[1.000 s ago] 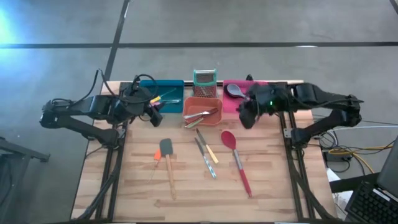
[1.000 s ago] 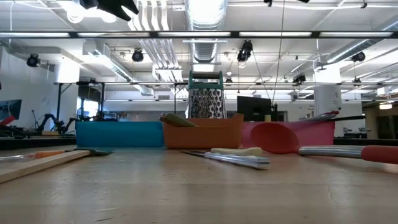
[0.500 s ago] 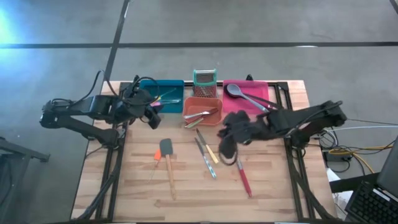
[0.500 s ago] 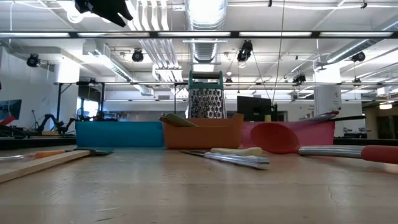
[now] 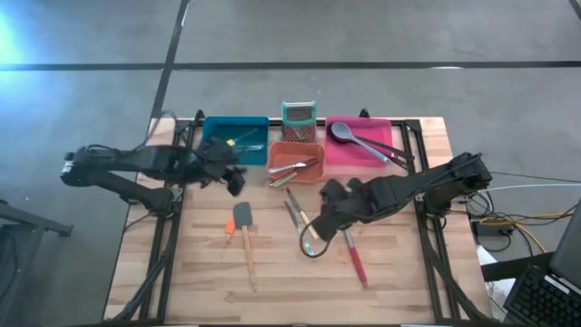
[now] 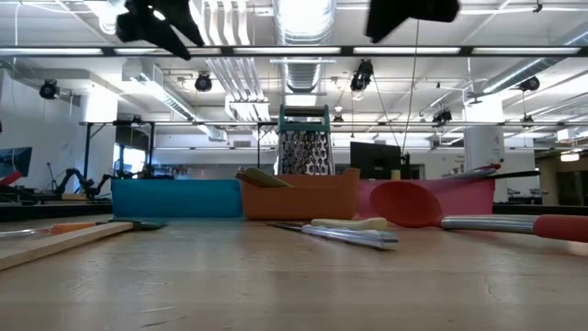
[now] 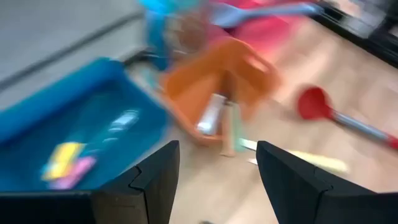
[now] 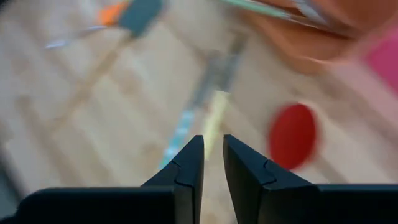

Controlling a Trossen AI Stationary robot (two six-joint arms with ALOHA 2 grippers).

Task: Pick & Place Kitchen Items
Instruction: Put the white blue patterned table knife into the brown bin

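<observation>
Since a second ago the right gripper point(image 5: 315, 225) has swung away from the pink bin point(image 5: 338, 153) at the table's point(image 5: 272, 282) far edge and out over the middle of the surface, while the left gripper point(image 5: 231, 177) has edged a little nearer the orange bin point(image 5: 292, 148). We see the right gripper's fingers point(image 8: 186, 168) drawn close, only a slit between them and nothing in it. It hangs above the two slim knives point(image 5: 294, 214) that lie side by side at mid-table, one with a pale yellow handle point(image 8: 214, 118). The red spoon point(image 5: 356, 259) lies just beside them towards the right edge; from above, the arm covers its bowl, though the wrist view shows the bowl point(image 8: 292, 135) clear on the wood.

The left gripper hovers above the table near the blue bin point(image 5: 213, 127), its fingers point(image 7: 155, 180) set wide apart and empty. Towards the left edge lies a grey spatula point(image 5: 243, 218) with a wooden handle, a small orange tool point(image 5: 229, 227) just beside it.

Three bins line the far edge. The blue one holds short yellow and pink tools point(image 7: 65, 162), the orange one metal cutlery point(image 5: 295, 168), and the pink one long grey spoons point(image 5: 349, 134). A teal-rimmed box grater point(image 5: 298, 113) stands behind the orange bin. From table height, both grippers show as dark shapes high above the surface.
</observation>
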